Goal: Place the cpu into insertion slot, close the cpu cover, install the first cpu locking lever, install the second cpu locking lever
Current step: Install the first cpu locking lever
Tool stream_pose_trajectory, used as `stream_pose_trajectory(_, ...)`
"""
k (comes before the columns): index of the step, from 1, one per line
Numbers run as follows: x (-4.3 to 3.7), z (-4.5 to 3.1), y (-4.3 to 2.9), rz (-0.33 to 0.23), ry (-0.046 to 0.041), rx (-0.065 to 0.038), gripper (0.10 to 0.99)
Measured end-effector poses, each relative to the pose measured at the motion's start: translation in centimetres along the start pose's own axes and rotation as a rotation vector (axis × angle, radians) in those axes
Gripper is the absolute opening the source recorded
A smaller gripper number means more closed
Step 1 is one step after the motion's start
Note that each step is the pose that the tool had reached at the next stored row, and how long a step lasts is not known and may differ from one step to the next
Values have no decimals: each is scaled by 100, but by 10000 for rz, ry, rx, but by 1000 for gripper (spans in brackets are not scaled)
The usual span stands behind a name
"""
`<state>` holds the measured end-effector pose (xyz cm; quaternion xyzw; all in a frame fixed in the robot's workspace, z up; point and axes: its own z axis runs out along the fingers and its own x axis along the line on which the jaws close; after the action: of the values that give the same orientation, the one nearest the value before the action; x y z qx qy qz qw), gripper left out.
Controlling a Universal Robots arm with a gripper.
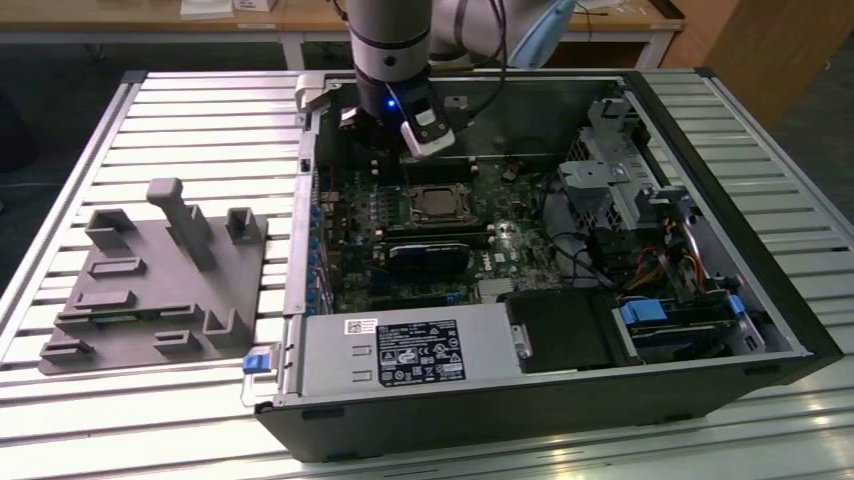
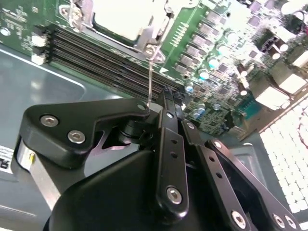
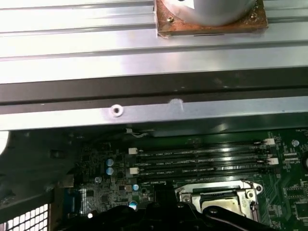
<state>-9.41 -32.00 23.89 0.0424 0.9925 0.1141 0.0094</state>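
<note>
Hand [image 2: 155,107]: is gripping the thin wire locking lever [image 2: 151,77], fingertips drawn together on its free end. Cpu [image 2: 122,19]: is sitting flat in the insertion slot [image 3: 184,195] on the motherboard [image 2: 192,33], silver top showing thru the window of the cpu cover [image 2: 155,30], which is lying down around it. Lever is running from cover's corner to hand. Memory slots [image 3: 202,161]: are lying just beside socket. Computer case [image 1: 534,425]: is lying open on the table [image 1: 174,110], w/ arm reaching in from above. Grey fixture [image 1: 147,290]: is resting on table, on the exterior view's left of case.
</note>
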Motion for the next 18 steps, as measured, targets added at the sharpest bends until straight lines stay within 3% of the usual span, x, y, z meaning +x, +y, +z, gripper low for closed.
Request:
stream_pose_trajectory(12, -260, 8, 21, 0, 0, 5, 106)
stream_pose_trajectory(18, -279, 8, 23, -1, -1, 19, 106)
